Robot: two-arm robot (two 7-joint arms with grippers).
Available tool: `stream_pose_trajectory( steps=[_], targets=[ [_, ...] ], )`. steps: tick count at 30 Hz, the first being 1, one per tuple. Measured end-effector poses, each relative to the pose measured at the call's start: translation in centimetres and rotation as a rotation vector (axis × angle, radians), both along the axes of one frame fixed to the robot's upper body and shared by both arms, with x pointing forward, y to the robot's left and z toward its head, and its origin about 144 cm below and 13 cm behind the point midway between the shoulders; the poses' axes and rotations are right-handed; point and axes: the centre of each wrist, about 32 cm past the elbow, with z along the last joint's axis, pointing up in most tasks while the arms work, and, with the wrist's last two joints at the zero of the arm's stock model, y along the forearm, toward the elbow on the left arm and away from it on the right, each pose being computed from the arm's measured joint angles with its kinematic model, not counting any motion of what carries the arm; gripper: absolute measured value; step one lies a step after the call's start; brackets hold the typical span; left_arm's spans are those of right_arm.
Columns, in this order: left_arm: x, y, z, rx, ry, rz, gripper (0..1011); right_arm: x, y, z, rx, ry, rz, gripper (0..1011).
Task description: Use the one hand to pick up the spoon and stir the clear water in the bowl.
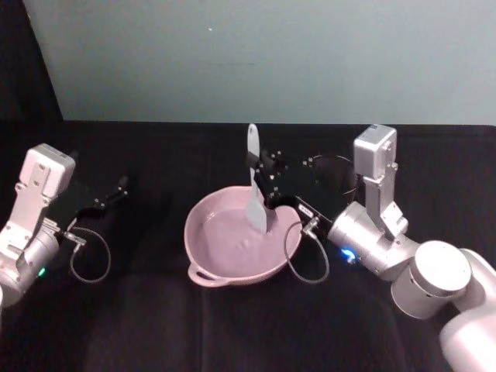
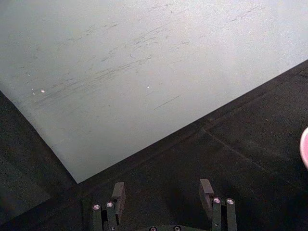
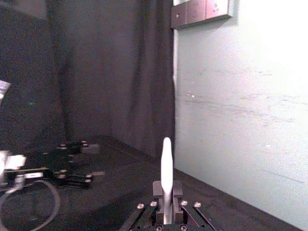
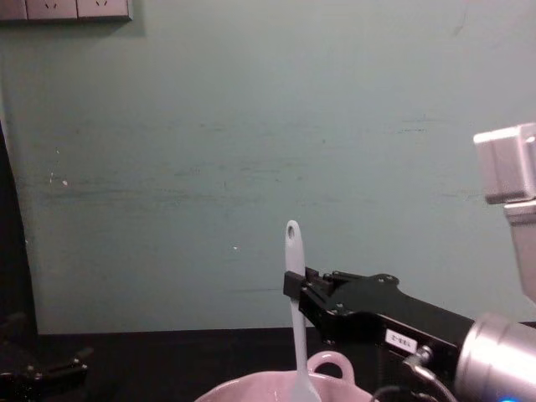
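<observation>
White plastic spoon (image 1: pixel 254 182) stands upright, scoop in the water (image 1: pixel 232 236) of the pink bowl (image 1: pixel 203 267), pinched mid-handle by my right gripper (image 1: pixel 266 177). I'd sweep slow circles, clear of the rim. My left gripper (image 2: pixel 161 192) is parked, fingers apart. The white label (image 4: pixel 401 340) on the right gripper is too small to read.

Light is diffuse; its source is out of frame. The wall (image 1: pixel 310 62) behind the bowl (image 1: pixel 221 244) is evenly bright and washes to near-white glare in the right wrist view. The black surface (image 1: pixel 155 325) around the bowl stays dim and swallows shadows. There is a faint sheen on the water in the bowl. The spoon (image 1: pixel 253 155) above the bowl is well lit and casts no hard shadow.
</observation>
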Motion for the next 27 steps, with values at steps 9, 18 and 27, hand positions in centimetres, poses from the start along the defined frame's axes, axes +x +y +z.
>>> stream_pose_trajectory(
  steps=[9, 18, 27],
  targets=[
    [0.0, 0.0, 0.0, 0.0, 0.0, 0.0, 1011, -2.9, -0.2, 0.4, 0.041, 0.045, 0.079, 111],
    [0.0, 0.0, 0.0, 0.0, 0.0, 0.0, 1011, -3.6, 1.6, 0.1, 0.058, 0.07, 0.126, 111],
    [0.0, 0.0, 0.0, 0.0, 0.0, 0.0, 1011, -2.7, 3.7, -0.7, 0.07, 0.063, 0.124, 111]
  ],
)
